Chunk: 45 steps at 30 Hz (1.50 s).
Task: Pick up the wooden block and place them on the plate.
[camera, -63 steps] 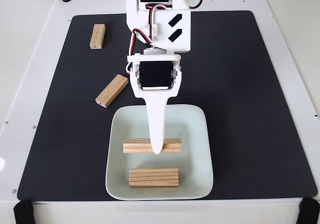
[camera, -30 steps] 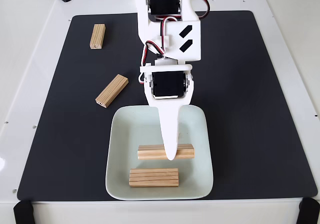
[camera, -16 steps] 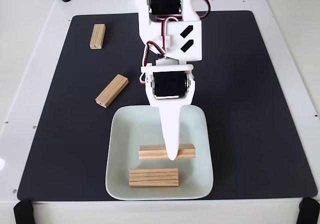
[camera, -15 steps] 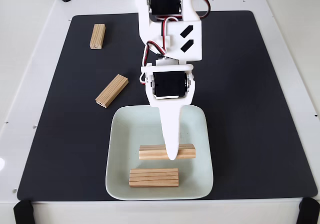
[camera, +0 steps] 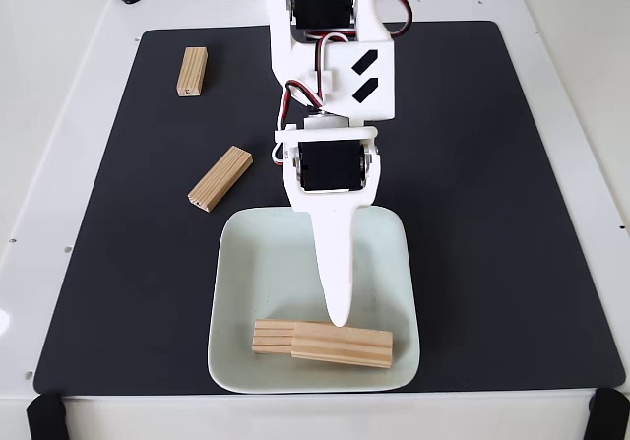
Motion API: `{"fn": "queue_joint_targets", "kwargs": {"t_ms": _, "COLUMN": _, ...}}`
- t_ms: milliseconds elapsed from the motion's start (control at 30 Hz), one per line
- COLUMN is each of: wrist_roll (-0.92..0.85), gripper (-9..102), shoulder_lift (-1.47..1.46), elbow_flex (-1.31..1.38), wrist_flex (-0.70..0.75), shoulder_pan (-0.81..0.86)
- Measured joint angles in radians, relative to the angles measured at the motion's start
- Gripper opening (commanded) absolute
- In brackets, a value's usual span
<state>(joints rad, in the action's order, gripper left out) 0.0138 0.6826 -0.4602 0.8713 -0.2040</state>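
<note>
White counter [camera: 59, 115] fills the fixed view, with a large black mat [camera: 472, 214] laid over most of it. A pale mint-white square plate [camera: 251, 253] with rounded corners sits on the mat near the bottom centre. Two wooden blocks lie on the plate near its lower rim: a grooved block [camera: 273, 337] on the left and a plain-faced block [camera: 345, 345] lying partly over its right end, slightly tilted. Two more wooden blocks rest on the mat, off the plate: an angled block [camera: 220, 177] just beyond the plate's upper left corner, and a far block [camera: 192, 71] standing lengthwise near the mat's upper left corner. A white robot arm [camera: 335, 56] with black motors and red wiring reaches down from the top centre. Its end effector [camera: 337, 320] points down over the plate, the tip just above the plain-faced block; whether it is open or closed cannot be told from this angle.
</note>
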Motion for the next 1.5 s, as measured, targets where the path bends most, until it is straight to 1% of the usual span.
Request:
{"fn": "queue_joint_targets", "kwargs": {"t_ms": 133, "wrist_roll": 0.000, "gripper": -2, "shoulder_lift": 0.000, "elbow_flex": -0.011, "wrist_flex": 0.000, "shoulder_pan": 0.002}}
{"fn": "queue_joint_targets", "kwargs": {"t_ms": 200, "wrist_roll": 0.000, "gripper": 1, "shoulder_lift": 0.000, "elbow_flex": -0.038, "wrist_flex": 0.000, "shoulder_pan": 0.000}}
{"fn": "queue_joint_targets", "kwargs": {"t_ms": 300, "wrist_roll": 0.000, "gripper": -1, "shoulder_lift": 0.015, "elbow_flex": -0.100, "wrist_flex": 0.000, "shoulder_pan": 0.000}}
{"fn": "queue_joint_targets", "kwargs": {"t_ms": 400, "wrist_roll": 0.000, "gripper": 0, "shoulder_lift": 0.101, "elbow_flex": -0.204, "wrist_flex": 0.000, "shoulder_pan": 0.000}}
{"fn": "queue_joint_targets", "kwargs": {"t_ms": 567, "wrist_roll": 0.000, "gripper": 0, "shoulder_lift": 0.316, "elbow_flex": -0.446, "wrist_flex": 0.000, "shoulder_pan": 0.000}}
{"fn": "queue_joint_targets", "kwargs": {"t_ms": 867, "wrist_roll": 0.000, "gripper": 0, "shoulder_lift": 0.815, "elbow_flex": -0.971, "wrist_flex": 0.000, "shoulder_pan": -0.018}}
{"fn": "queue_joint_targets", "kwargs": {"t_ms": 1033, "wrist_roll": 0.000, "gripper": 0, "shoulder_lift": 1.075, "elbow_flex": -1.264, "wrist_flex": 0.000, "shoulder_pan": 0.012}}
{"fn": "queue_joint_targets", "kwargs": {"t_ms": 1233, "wrist_roll": -0.021, "gripper": 0, "shoulder_lift": 1.321, "elbow_flex": -1.577, "wrist_flex": 0.000, "shoulder_pan": 0.069}}
{"fn": "queue_joint_targets", "kwargs": {"t_ms": 1367, "wrist_roll": -0.026, "gripper": 0, "shoulder_lift": 1.424, "elbow_flex": -1.729, "wrist_flex": 0.000, "shoulder_pan": 0.110}}
{"fn": "queue_joint_targets", "kwargs": {"t_ms": 1500, "wrist_roll": 0.003, "gripper": 0, "shoulder_lift": 1.453, "elbow_flex": -1.833, "wrist_flex": 0.000, "shoulder_pan": 0.170}}
